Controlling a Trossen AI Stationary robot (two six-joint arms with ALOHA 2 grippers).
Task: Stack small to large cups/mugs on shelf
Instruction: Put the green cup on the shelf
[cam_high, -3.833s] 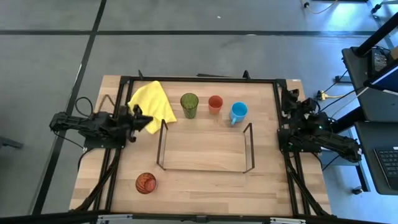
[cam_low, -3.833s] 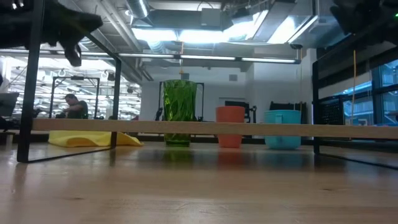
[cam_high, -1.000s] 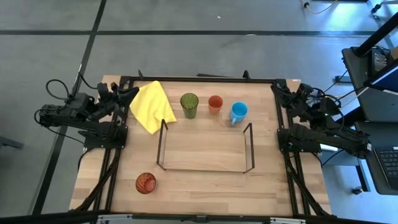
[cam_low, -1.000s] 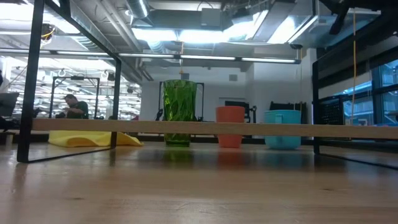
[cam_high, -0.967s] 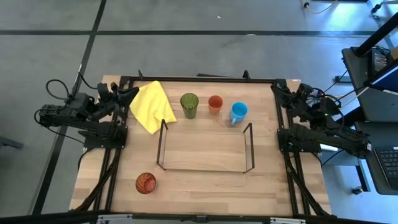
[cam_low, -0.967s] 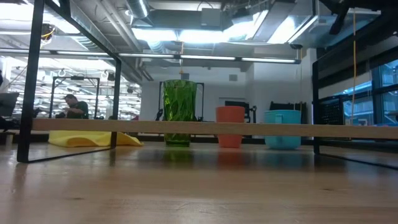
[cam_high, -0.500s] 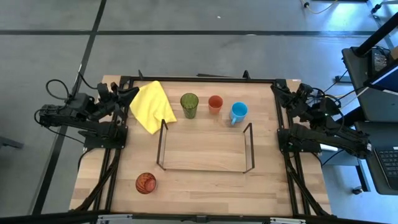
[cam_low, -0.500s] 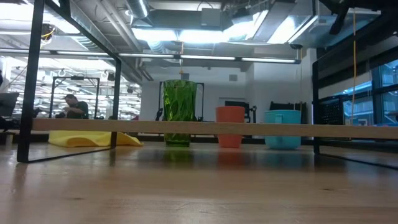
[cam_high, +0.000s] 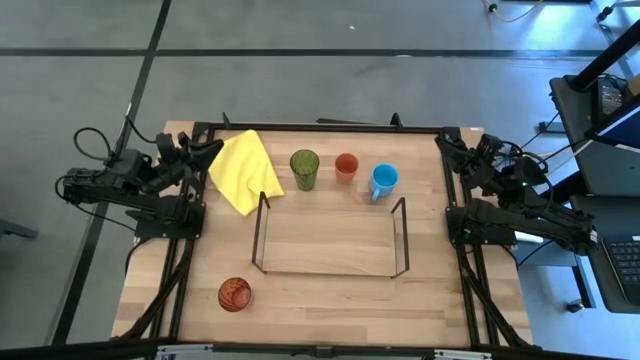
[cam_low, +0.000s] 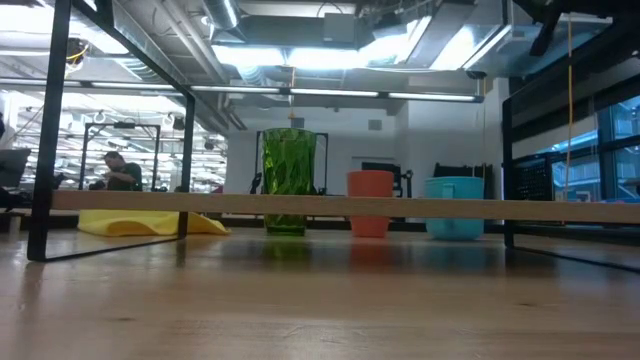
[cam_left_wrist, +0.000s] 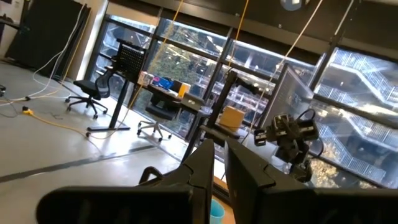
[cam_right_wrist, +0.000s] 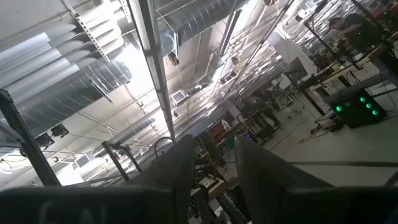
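Neither arm is at work on the cups: both are drawn back to the tabletop's (cam_high: 330, 295) far corners, tilted upward. The left gripper (cam_left_wrist: 218, 163) sits at the far-left edge beside the yellow cloth (cam_high: 243, 170); its fingers are nearly pressed together with only a thin slit between them and nothing in it. The right gripper (cam_right_wrist: 210, 163) is at the far-right edge, its fingers spread with a clear gap and holding nothing.

Three vessels stand in a row along the far side, just beyond the wire shelf (cam_high: 330, 236): the green tumbler (cam_high: 304, 167) on the left, the plain orange cup (cam_high: 346, 165) in the middle, and the light blue mug (cam_high: 383, 180) on the right, its handle toward the near-left. The red-orange patterned cup (cam_high: 234, 294) stands alone, well apart, at the near-left of the tabletop. The shelf itself carries nothing.

All four look like light, rigid ware, probably plastic, though the material is hard to confirm from here. Smooth walls may slip, so a pinch across the rim, one finger inside and one outside, seems safest. The tumbler is tall and likely tips easily; the mug is best taken at the rim away from its handle.
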